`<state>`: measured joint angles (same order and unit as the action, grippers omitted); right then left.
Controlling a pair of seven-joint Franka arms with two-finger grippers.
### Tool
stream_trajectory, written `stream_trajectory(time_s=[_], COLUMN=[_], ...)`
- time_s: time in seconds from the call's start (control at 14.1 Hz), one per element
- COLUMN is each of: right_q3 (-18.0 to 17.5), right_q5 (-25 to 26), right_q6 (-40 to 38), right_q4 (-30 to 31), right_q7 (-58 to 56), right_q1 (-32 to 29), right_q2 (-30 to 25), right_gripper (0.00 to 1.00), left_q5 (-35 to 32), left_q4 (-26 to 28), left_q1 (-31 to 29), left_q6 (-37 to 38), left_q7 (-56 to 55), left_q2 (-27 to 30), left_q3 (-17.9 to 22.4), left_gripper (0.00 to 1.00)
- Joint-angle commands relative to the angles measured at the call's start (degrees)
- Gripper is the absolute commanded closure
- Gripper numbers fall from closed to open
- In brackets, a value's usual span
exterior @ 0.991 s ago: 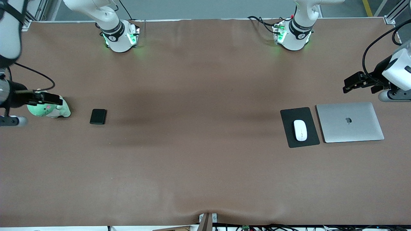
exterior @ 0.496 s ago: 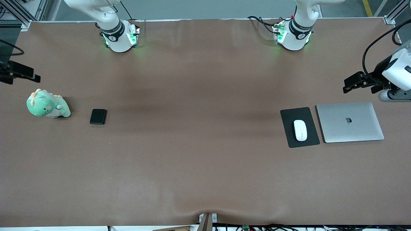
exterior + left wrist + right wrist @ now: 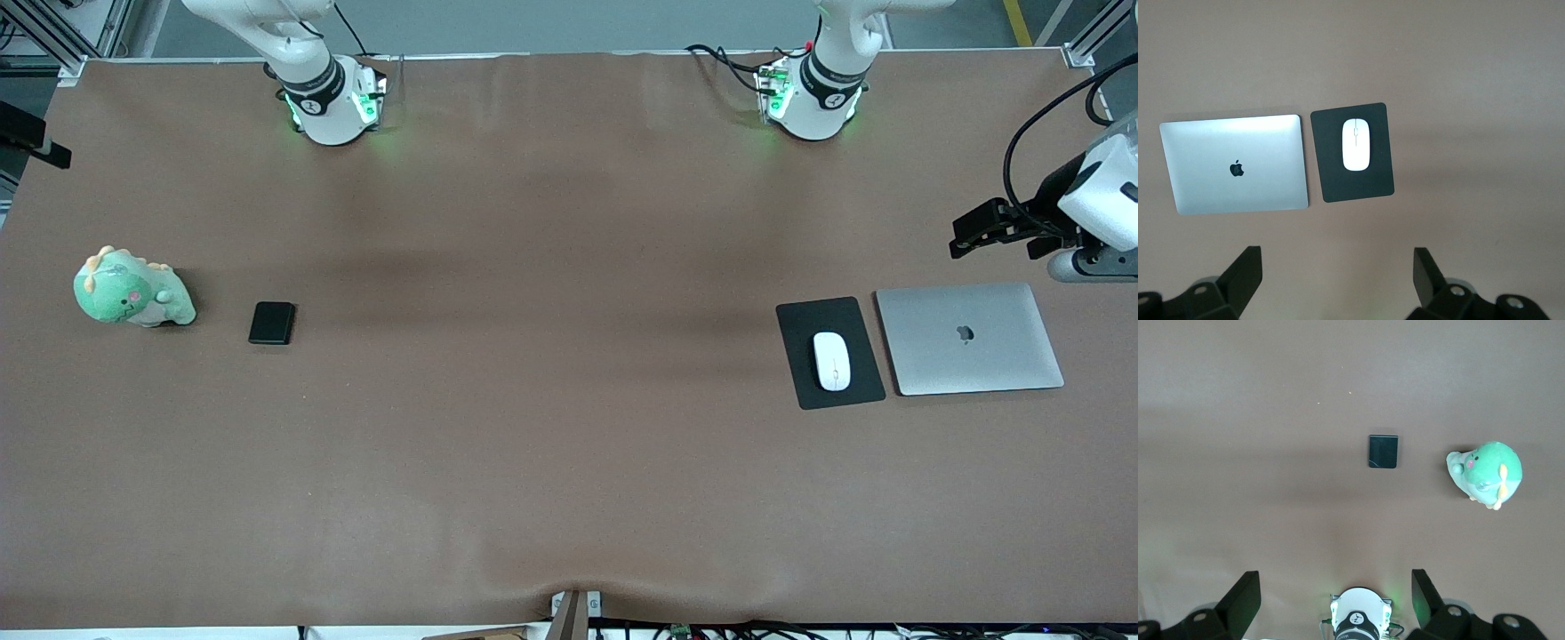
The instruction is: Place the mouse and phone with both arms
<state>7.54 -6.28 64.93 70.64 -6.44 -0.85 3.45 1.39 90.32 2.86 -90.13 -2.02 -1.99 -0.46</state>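
Both mouse (image 3: 832, 361) and phone (image 3: 271, 323) lengthwise toward robots' bases.

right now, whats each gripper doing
Left gripper: open, empty, up over the table.
Right gripper: open, empty, up over the table.

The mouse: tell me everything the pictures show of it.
The mouse is a small white oval of glossy-looking plastic with a thin grey line on its top. It lies flat on the black mouse pad, near the pad's middle, beside the closed silver laptop toward the left arm's end of the table. Only the pad touches it; no gripper is on it.
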Motion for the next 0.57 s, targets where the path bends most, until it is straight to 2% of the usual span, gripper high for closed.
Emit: stream_trajectory(time_s=[0.0,0.5], right_q3=[-1.5,-1.6], right_q5=[2.2,3.0], right_q6=[0.6,0.4], right_q4=[4.0,3.5], right_q7=[-0.1,-0.1], right_q1=[-1.1,-1.0], right_q2=[-3.0,-2.7], right_gripper=[0.00,0.00], left_q5=[0.9,1.0], left_q4=[-0.4,-0.3], left_q1=[-0.1,-0.1], left_q6=[-0.1,-0.4], left_q7=[0.3,0.3], left_q2=[0.2,0.1], left_q3=[0.0,0.0], left_gripper=[0.00,0.00])
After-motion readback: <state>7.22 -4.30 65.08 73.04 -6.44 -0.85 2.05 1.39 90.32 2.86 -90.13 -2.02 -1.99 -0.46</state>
